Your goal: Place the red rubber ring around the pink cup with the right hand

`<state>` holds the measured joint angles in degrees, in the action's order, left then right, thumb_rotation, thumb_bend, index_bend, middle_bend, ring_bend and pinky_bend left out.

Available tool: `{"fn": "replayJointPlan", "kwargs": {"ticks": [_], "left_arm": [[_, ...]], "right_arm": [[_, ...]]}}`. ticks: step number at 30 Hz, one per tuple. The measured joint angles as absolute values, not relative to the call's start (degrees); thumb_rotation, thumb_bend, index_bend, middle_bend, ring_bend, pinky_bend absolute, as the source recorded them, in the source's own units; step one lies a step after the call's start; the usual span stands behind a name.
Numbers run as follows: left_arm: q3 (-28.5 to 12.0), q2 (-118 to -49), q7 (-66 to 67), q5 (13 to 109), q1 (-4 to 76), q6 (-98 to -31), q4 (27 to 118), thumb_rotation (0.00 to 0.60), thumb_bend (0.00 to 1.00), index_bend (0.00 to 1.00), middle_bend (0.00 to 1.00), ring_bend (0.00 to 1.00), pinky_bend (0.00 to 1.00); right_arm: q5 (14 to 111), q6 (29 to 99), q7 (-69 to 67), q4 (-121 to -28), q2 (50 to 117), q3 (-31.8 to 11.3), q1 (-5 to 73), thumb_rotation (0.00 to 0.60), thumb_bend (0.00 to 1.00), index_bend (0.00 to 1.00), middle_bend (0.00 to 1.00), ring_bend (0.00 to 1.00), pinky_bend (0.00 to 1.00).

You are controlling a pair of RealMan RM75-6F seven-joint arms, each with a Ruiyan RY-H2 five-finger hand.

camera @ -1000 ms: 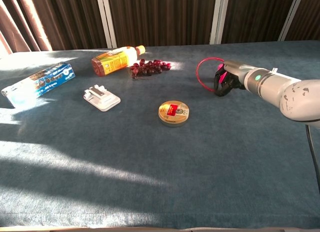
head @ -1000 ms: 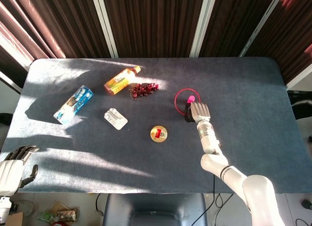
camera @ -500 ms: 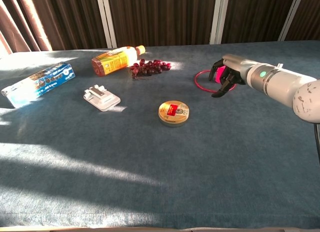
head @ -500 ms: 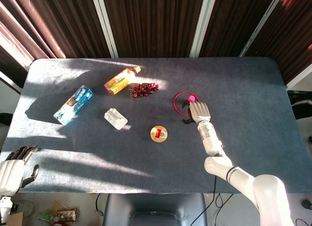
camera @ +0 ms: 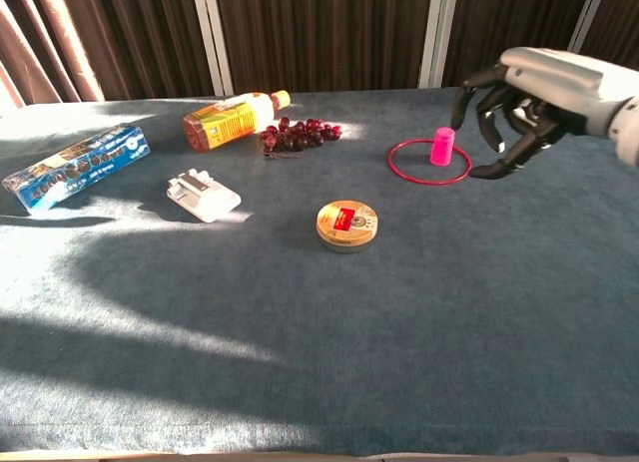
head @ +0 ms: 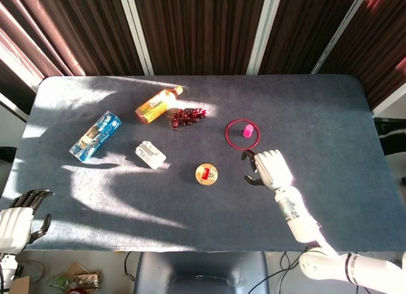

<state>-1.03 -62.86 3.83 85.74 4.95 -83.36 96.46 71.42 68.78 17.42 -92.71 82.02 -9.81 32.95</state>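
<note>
Your left hand (head: 16,221) sits low at the near-left corner, with its fingers over the tabletop (head: 355,116), curled inward around nothing.

On the far-left part of the blue cloth lies a blue carton (head: 96,136), flat, its long axis running from near-left to far-right; its printing is too small to read. Right of it, nearer you, is a small white plastic piece (head: 150,154). Beyond that lies an orange bottle (head: 157,104) on its side, cap toward the far right, its label unreadable. A bunch of dark red grapes (head: 187,115) lies just beside the cap end. Near the middle sits a round gold tin (head: 207,174) with a red label on its lid; you cannot make out the text.

Right of the grapes, the red rubber ring (head: 243,133) lies flat on the tabletop around the pink cup (head: 248,130). The cup stands upright inside the loop, off-centre toward the right side, axis vertical. In the chest view the ring (camera: 429,162) circles the cup (camera: 441,145) fully.

Your right hand (head: 269,169) hovers just near and right of the ring, apart from it, fingers (camera: 477,91) spread and bent, holding nothing.
</note>
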Motion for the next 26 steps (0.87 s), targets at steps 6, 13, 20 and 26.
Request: {"fn": "replayJointPlan", "kwargs": {"ticks": [6,13,20,26], "left_arm": [[-1.1,-62.92,4.12,85.46,5.03,-83.19,96.57,0.6,0.48,0.27,0.21,0.17,0.27],[-1.52,-63.03,3.62,84.92,4.97,-83.51,96.23,0.6,0.48,0.26,0.21,0.17,0.27],[-1.49,-63.05,3.59,84.93,4.94,-83.54,96.12,0.6,0.48,0.26,0.21,0.17,0.27],[-1.32,-63.15,3.88,85.4,4.73,-84.08,96.2,0.6,0.48,0.27,0.21,0.17,0.27]], "right_arm": [[81.94,80.97,18.83,-100.42,70.63,-1.23,21.64,0.6,0.14,0.29,0.35,0.37,0.37],[82.81,81.96,15.11,-98.87,67.73,3.3,16.08,0.6,0.08,0.01,0.04,0.04,0.18],[80.58,78.23,9.69,-95.84,67.21,4.04,14.54,0.6,0.08,0.0,0.0,0.0,0.14],[82.82,79.32,8.08,-93.9,67.88,3.63,13.21,0.6,0.08,0.0,0.0,0.0,0.13]]}}
